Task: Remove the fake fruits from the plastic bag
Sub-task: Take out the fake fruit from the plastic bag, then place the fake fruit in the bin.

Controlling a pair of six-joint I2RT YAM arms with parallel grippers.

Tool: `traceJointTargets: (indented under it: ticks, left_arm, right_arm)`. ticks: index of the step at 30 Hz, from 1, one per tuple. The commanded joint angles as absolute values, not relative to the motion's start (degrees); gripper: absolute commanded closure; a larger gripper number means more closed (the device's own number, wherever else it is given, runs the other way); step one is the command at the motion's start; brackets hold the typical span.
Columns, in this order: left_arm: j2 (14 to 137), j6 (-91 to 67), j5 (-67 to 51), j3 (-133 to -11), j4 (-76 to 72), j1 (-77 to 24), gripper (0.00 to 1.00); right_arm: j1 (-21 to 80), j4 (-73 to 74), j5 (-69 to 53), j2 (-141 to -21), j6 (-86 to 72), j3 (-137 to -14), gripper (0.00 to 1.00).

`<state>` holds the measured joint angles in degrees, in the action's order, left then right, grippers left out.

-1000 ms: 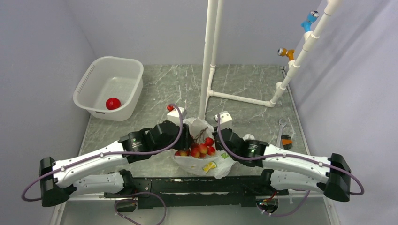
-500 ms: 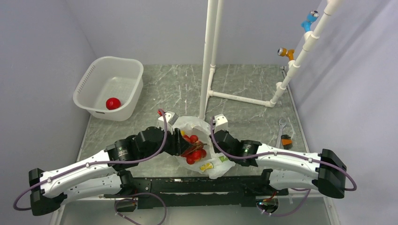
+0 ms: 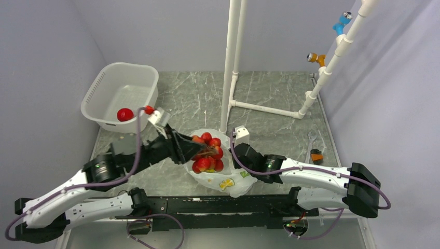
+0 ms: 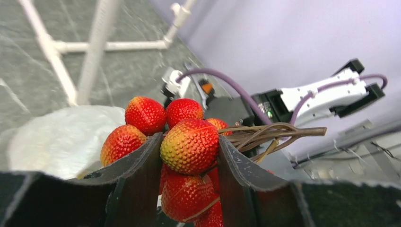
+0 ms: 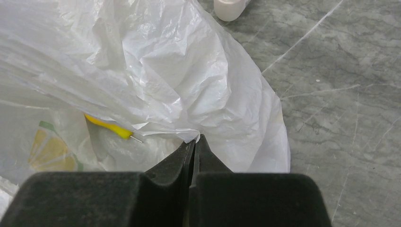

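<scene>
The left arm has lifted, its elbow still at the near left corner. The left gripper (image 4: 189, 141), a second ago buried in the bag (image 3: 232, 182) mouth, has risen clear and turned to point level toward the right. It has brought the cluster (image 3: 207, 152) up with it: the red balls, earlier sunk low inside the bag, now hang above its rim, one ball clamped between the fingers. The right gripper (image 5: 195, 142), pinched on the bag's edge, has shifted slightly leftward and nearer the near edge.
</scene>
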<state>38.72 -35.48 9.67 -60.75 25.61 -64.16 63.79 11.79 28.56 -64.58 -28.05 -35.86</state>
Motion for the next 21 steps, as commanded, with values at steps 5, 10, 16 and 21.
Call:
traceJointTargets:
  ticks: [5, 10, 16, 21]
  left_arm:
    - [45.2, -24.2, 35.0, -79.7, 45.7, -64.1, 1.00]
    - [51.9, -15.1, 51.0, -83.1, 47.5, -57.2, 1.00]
    - [55.2, -5.5, 45.2, -79.6, 34.0, -36.0, 1.00]
    - [60.4, 4.7, 48.9, -78.1, 18.0, -27.0, 1.00]
  right_arm:
    - [63.4, 9.4, 27.9, -63.9, -26.7, -35.1, 1.00]
    - [63.2, 9.4, 27.4, -64.0, -26.6, -35.1, 1.00]
    - [63.1, 10.3, 27.2, -64.1, -26.5, -35.6, 1.00]
    - [62.9, 11.2, 27.1, -63.9, -26.7, -36.2, 1.00]
